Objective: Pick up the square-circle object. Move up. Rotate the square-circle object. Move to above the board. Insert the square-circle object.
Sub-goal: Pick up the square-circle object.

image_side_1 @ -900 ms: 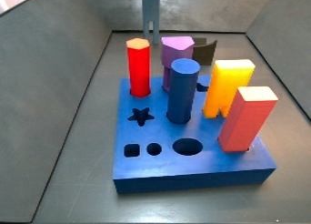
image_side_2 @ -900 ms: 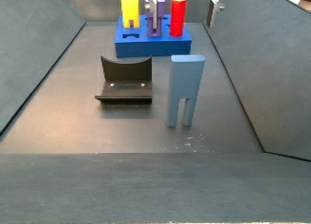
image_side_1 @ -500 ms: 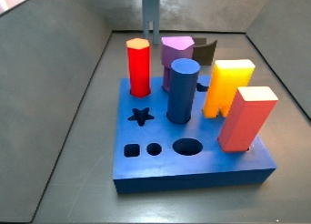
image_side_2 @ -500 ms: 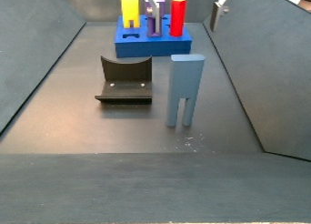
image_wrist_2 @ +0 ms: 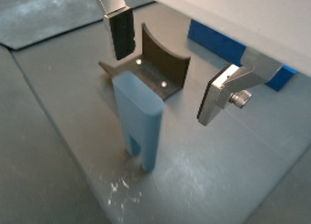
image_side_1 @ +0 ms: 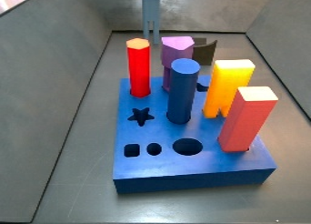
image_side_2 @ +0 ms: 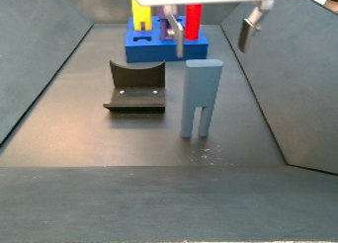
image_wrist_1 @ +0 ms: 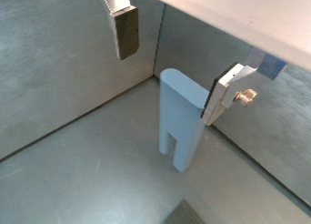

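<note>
Prongs down, the square-circle object point(image_side_2: 201, 97) stands upright on the grey floor, beside the fixture point(image_side_2: 136, 87). Above it hangs the gripper point(image_side_2: 211, 35), fingers point(image_wrist_1: 227, 91) spread wide to either side of its top, not touching. Farther back sits the board point(image_side_1: 192, 137) with its coloured pegs.

Hand point(image_wrist_1: 176, 68) over matt, smooth plastic-looking square-circle object point(image_wrist_1: 179, 118); fingers point(image_wrist_1: 227, 93) brushed silver metal; floor point(image_side_2: 119, 138) dull grey.

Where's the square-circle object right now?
The square-circle object stands upright on the floor beside the fixture, prongs down, with the open gripper above it.
</note>
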Motion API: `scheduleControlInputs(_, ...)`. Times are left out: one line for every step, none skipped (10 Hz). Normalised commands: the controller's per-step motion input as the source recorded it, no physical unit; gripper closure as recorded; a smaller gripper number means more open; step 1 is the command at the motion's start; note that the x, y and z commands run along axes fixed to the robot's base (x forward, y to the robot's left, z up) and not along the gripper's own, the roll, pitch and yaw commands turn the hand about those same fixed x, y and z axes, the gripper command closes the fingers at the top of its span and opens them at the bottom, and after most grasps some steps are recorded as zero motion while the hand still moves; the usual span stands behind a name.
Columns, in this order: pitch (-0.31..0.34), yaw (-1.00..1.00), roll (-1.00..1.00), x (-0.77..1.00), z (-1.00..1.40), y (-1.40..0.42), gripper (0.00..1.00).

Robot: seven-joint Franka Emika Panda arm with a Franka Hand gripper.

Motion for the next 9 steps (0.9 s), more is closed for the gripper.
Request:
scheduleControlInputs(-0.036, -0.08, -0.24, 0.04, -0.14, 0.27, 0.0)
scheduleControlInputs(-0.066, -0.29, -0.3, 0.12, -0.07, 0.21, 0.0)
scheduleControlInputs(-0.111, -0.34, -0.3, 0.1, 0.0, 0.12, 0.0)
scheduleControlInputs(-0.103, -0.3, -0.29, 0.27, 0.0, 0.05, 0.0)
scheduleControlInputs(-0.113, -0.26, -0.26, 0.21, 0.0, 0.03, 0.0)
scheduleControlInputs(-0.074, -0.14, -0.2, 0.31, -0.08, 0.01, 0.0)
scheduleControlInputs(-0.063, -0.06, -0.14, 0.32, -0.25, 0.01, 0.0)
scheduleControlInputs(-0.073, 0.0, -0.08, 0.19, -0.29, 0.0, 0.0)
scheduleControlInputs(-0.067, 0.0, -0.08, 0.11, -0.2, 0.05, 0.0)
